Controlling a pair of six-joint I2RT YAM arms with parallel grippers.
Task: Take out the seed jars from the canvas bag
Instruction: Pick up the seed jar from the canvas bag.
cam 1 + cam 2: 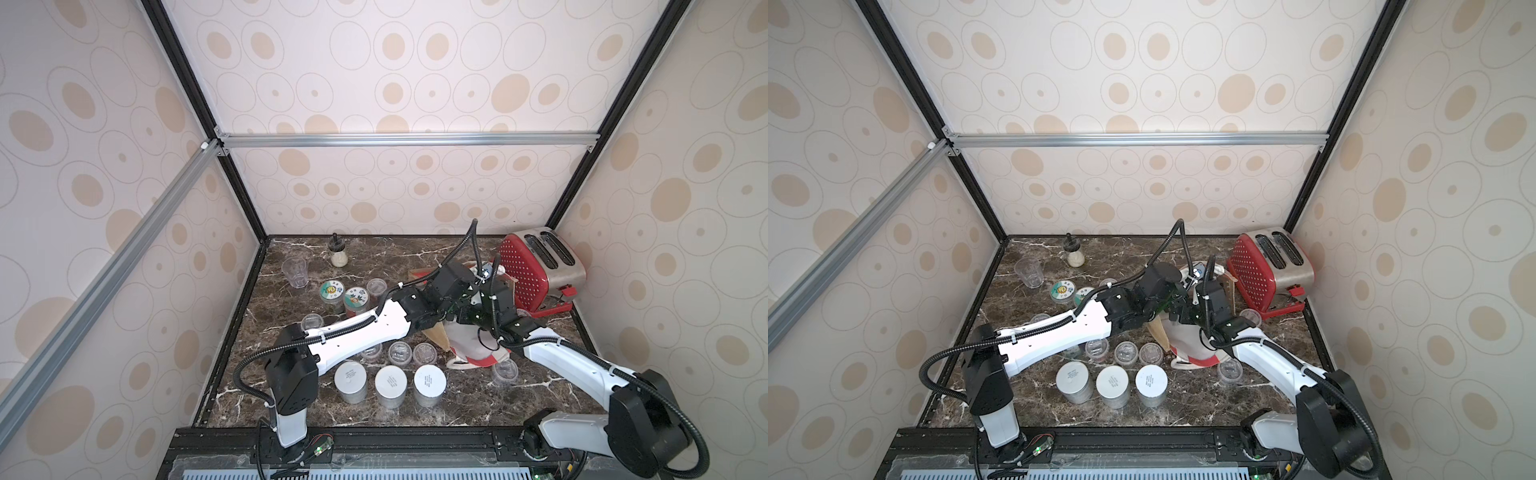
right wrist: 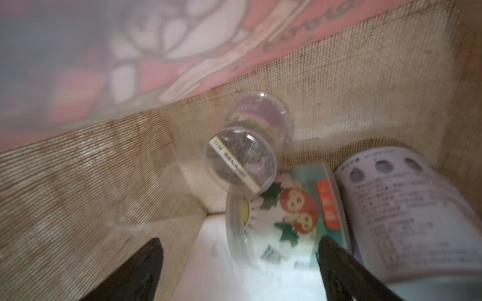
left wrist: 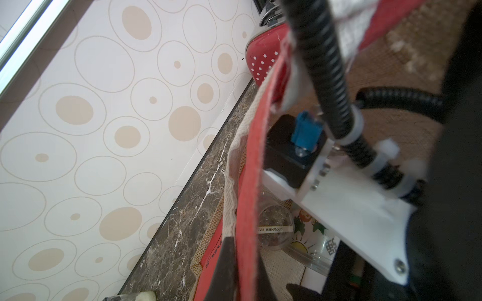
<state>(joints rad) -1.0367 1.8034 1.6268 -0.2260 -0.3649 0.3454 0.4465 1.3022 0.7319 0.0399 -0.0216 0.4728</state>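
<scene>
Right wrist view: the right pincer is standing wide open deep inside the bag, gripping nothing. A picture-label jar is lying on its side between the fingers, just ahead of the tips. Just beyond it a small clear jar is leaning tilted near the jute wall. A tall jar with a printed label is lying just beside one finger. In the left wrist view the left pincer is clamping shut on the bag's red rim. In both top views, well away from the pincers, three white-lidded jars are standing in a row on the table, with short clear jars between them and the bag.
</scene>
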